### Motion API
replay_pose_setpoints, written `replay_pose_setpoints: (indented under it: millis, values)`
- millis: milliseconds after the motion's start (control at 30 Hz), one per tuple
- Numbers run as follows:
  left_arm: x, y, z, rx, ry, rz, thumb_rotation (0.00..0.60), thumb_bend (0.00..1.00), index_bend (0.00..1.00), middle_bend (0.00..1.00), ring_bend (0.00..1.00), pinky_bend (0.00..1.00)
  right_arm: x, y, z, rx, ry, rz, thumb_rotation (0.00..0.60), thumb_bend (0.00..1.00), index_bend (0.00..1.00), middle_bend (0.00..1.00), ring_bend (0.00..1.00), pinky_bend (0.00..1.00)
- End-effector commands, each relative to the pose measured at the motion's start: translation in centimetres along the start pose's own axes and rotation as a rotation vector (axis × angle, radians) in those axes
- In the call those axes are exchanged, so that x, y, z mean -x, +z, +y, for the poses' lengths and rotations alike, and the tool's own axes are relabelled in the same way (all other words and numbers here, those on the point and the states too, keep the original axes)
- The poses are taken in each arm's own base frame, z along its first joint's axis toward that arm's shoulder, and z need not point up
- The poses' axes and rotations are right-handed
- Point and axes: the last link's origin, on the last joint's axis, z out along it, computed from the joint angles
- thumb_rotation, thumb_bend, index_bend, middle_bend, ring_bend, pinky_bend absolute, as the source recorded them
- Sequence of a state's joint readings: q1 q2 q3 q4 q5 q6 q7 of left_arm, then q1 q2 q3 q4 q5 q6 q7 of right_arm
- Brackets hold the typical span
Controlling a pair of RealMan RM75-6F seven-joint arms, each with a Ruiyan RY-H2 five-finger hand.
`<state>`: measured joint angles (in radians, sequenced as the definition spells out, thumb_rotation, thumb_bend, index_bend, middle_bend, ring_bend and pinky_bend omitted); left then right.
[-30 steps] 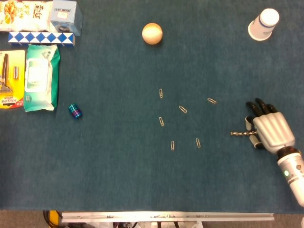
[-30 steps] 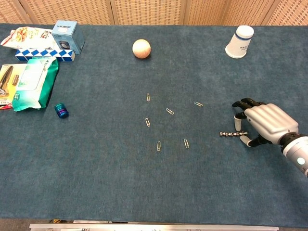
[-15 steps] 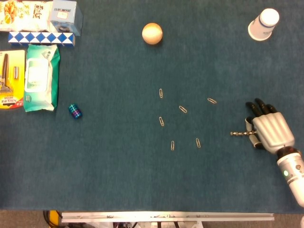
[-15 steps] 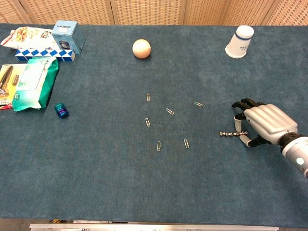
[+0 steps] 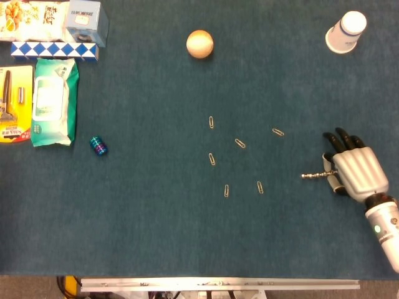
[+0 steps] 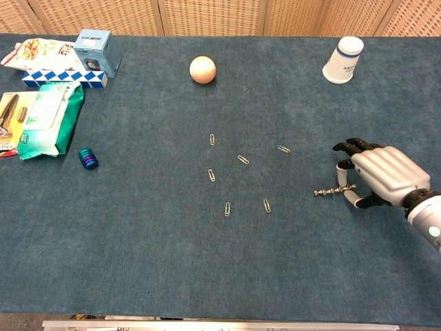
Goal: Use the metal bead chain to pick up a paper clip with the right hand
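My right hand (image 5: 354, 171) (image 6: 386, 181) sits palm down at the right side of the blue table. It pinches the right end of a short metal bead chain (image 5: 315, 176) (image 6: 328, 192) between thumb and finger. The chain sticks out to the left, level and just above the cloth. Several paper clips lie scattered mid-table to the left of the chain. The nearest are one paper clip (image 5: 260, 187) (image 6: 267, 205) lower left of the chain tip and another paper clip (image 5: 278, 132) (image 6: 284, 149) upper left of it. My left hand is in neither view.
A wooden ball (image 5: 199, 44) lies at the back centre and a standing white cup (image 5: 346, 31) at the back right. A small blue cylinder (image 5: 98, 146), a pack of wipes (image 5: 55, 101) and several boxes occupy the far left.
The right hand has shifted very slightly and the chain's held end has risen a touch. The paper clips have not moved.
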<state>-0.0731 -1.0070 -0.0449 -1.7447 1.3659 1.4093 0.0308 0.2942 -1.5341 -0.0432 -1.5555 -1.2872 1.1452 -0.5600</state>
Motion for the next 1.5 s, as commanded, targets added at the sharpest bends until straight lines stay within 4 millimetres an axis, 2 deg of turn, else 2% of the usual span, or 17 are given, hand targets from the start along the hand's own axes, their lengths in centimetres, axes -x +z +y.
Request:
replay_pose_setpoints:
  millis: [33, 300, 567, 767, 1500]
  values:
    - [0.0, 0.0, 0.0, -0.001, 0.001, -0.001, 0.600, 0.09, 0.45, 0.34, 0.34, 0.42, -0.5, -0.3, 0.0, -0.004, 0.004, 0.018, 0.600, 0.38, 0.58, 0.15, 0.03, 0.19]
    - [0.0, 0.0, 0.0, -0.003, -0.001, 0.000, 0.600, 0.09, 0.45, 0.34, 0.34, 0.42, -2.2, -0.9, -0.3, -0.019, -0.004, 0.070, 0.600, 0.39, 0.58, 0.15, 0.03, 0.19]
    - [-0.1, 0.0, -0.2, -0.007, -0.005, 0.003, 0.600, 0.09, 0.45, 0.34, 0.34, 0.42, -4.1, -0.6, -0.6, -0.019, -0.043, 0.115, 0.600, 0.39, 0.58, 0.15, 0.03, 0.19]
    - [-0.3, 0.0, -0.3, -0.011, -0.010, 0.010, 0.600, 0.09, 0.45, 0.34, 0.34, 0.42, -5.6, -0.1, -0.9, 0.003, -0.100, 0.142, 0.600, 0.39, 0.58, 0.15, 0.03, 0.19]
    - [-0.7, -0.1, -0.6, -0.018, -0.020, 0.024, 0.600, 0.09, 0.45, 0.34, 0.34, 0.42, -8.2, 3.0, -2.0, 0.066, -0.198, 0.146, 0.600, 0.39, 0.58, 0.15, 0.03, 0.19]
